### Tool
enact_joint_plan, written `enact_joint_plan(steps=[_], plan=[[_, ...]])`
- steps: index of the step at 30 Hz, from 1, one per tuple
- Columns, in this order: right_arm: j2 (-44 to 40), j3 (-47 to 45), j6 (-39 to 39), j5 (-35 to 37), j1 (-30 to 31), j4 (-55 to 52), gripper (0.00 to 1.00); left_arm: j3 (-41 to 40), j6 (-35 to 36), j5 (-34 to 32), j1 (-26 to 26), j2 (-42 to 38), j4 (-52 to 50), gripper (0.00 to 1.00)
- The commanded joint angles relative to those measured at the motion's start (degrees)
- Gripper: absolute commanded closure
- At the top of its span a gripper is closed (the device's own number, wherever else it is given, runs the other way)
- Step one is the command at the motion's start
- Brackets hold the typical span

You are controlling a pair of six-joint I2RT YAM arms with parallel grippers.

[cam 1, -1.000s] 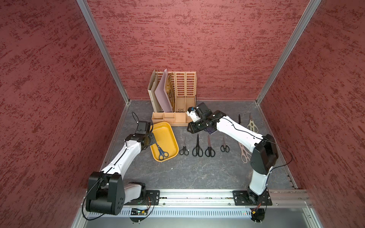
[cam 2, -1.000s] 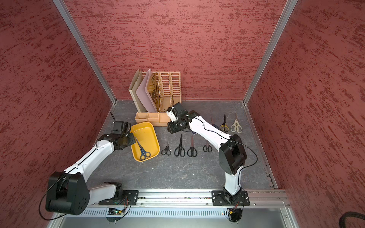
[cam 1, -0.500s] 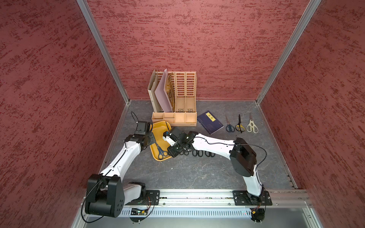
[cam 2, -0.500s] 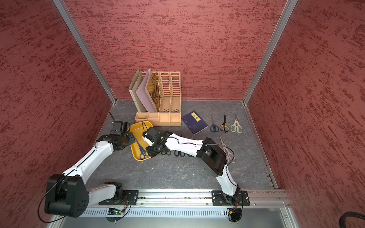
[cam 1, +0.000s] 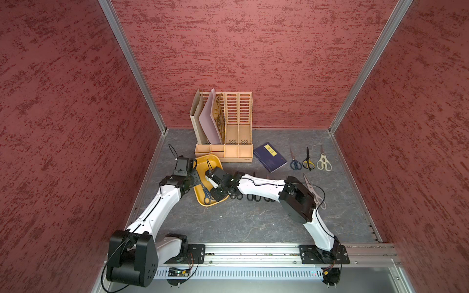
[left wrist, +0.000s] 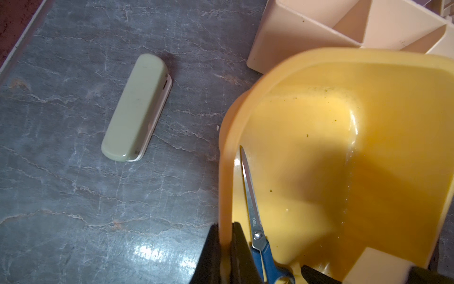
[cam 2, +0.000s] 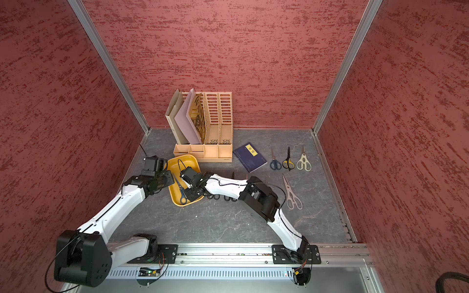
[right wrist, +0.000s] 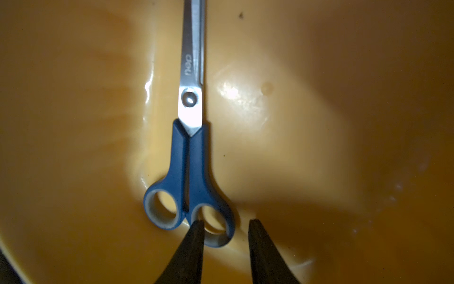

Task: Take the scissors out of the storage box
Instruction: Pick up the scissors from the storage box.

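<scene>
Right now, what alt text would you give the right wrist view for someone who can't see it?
Closed scissors with blue plastic handles and metal blades lie flat on the floor of a mustard-yellow plastic tray. The right gripper has its two black fingers apart on either side of one handle loop's outer rim, not yet closed on it.

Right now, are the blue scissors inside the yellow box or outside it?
Inside. The blue scissors lie flat on the floor of the yellow box, and the open right hand sits at one handle loop.
</scene>
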Motion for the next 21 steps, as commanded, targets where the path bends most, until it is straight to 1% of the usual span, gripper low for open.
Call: enact_joint_plan(steps=[1, 5, 7, 10, 13, 19, 21], plan=[[1.78, 2.12, -1.13, 3.00, 1.05, -1.01, 0.65, -0.51, -0.20, -1.83, -0.14, -1.32, 1.40, 1.00], [2.47, 3.05, -2.26, 6.84, 2.19, -3.25, 0.66, -0.51, -0.20, -2.03, -0.23, -1.62, 1.25, 1.00], [3.39, 4.30, -3.13, 10.16, 2.65, -5.58, 0.68, -0.45, -0.20, -2.08, -0.23, -1.82, 1.19, 1.00], [4.48, 5.13, -3.06, 13.27, 2.95, -7.31, 0.72, -0.51, -0.20, -1.89, -0.22, -2.00, 1.25, 1.00], [5.43, 4.96, -2.49, 14.24, 3.14, -7.18, 0.77, -0.44, -0.24, -1.83, -0.23, -2.07, 1.28, 1.00], [6.10, 4.00, -1.74, 13.06, 3.45, -4.97, 0.88, -0.27, -0.17, -1.97, -0.22, -2.37, 0.89, 1.00], [5.81, 3.73, -2.24, 12.87, 3.45, -4.27, 0.95, -0.19, -0.11, -2.03, -0.22, -2.55, 0.64, 1.00]])
